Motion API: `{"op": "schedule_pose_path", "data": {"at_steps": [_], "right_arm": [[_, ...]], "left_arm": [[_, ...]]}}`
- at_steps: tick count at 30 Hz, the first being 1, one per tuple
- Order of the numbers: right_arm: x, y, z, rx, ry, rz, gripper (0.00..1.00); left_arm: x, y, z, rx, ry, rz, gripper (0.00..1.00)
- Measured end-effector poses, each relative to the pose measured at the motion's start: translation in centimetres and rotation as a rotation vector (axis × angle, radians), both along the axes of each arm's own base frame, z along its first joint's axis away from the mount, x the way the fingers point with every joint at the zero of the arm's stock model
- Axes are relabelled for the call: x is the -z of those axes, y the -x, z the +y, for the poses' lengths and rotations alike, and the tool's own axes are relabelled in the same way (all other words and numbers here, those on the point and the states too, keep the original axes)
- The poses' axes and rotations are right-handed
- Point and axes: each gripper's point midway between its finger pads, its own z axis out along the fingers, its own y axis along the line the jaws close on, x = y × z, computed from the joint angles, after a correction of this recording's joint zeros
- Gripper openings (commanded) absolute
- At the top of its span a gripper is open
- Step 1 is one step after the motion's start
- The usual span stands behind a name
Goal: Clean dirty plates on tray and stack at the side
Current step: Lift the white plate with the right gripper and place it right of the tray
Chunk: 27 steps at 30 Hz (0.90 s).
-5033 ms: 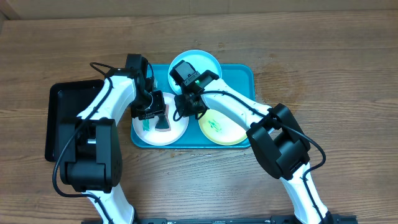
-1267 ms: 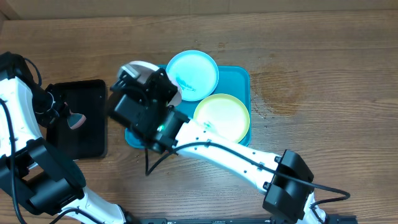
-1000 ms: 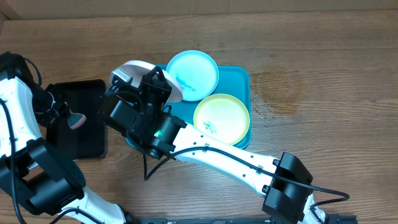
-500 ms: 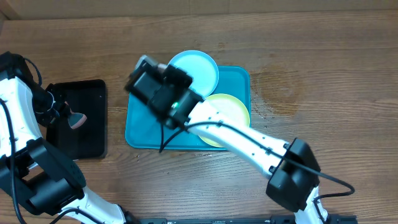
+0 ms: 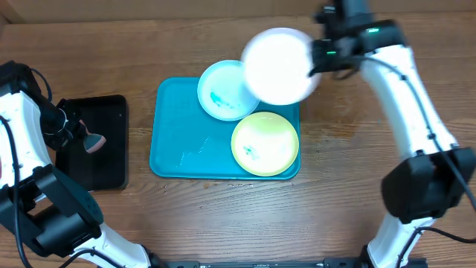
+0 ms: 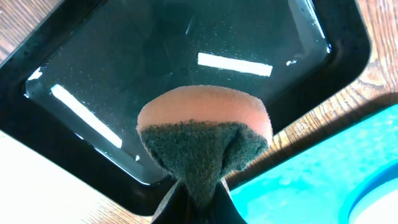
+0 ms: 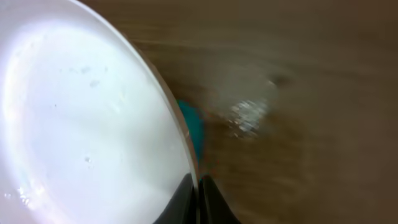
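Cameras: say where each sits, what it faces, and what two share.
Overhead: fixed above the table, looking straight down on the blue tray, left arm and right arm showing.
Left wrist: on the left arm, looking past the left gripper at its sponge over the black tray.
Right wrist: on the right arm, looking along the right gripper pinching the white plate.
Shared: overhead and right wrist both show that plate.
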Motion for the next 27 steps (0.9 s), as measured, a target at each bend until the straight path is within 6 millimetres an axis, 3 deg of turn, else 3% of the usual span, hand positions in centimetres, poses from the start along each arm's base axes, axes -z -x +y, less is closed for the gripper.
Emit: {"op": "schedule_pose_path", "data": {"at_steps": [1,6,11,19,20,22,23,27], "right_arm": [[0.7,0.2,-2.2,0.048,-0.01,0.028,0.04],[4.8,1.7,-9.0,0.208,-0.053,0.132,0.04],[8.7,3.2,-13.2,0.314,-0.072,0.18,0.04],[12.2,5.8,-14.5,0.356,-0.063,0.258,0.04],[12.3,6.1,-14.6,0.358,-0.053,0.27,0.08],[12.4,6.6,-14.8,0.368,-0.038,0.293,0.41],[12.5,6.9,-14.8,0.372,-0.033,0.304,0.51],[12.5,8.5,-14.6,0.373,-0.027,0.371,0.54]], "left_arm": [[0.0,0.0,0.0,0.001,0.001,-0.002,0.04],[0.0,-0.3,-0.5,0.014,0.006,-0.005,0.04],[0.0,-0.8,-1.1,0.037,0.003,-0.012,0.04],[0.0,-1.2,-2.0,0.064,0.003,-0.012,0.04],[0.0,-1.2,-2.0,0.065,0.002,-0.012,0.04],[0.0,-1.2,-1.9,0.069,0.002,-0.012,0.04],[0.0,-1.2,-1.9,0.072,0.001,-0.013,0.04],[0.0,-1.3,-1.9,0.08,-0.001,-0.016,0.04]]}}
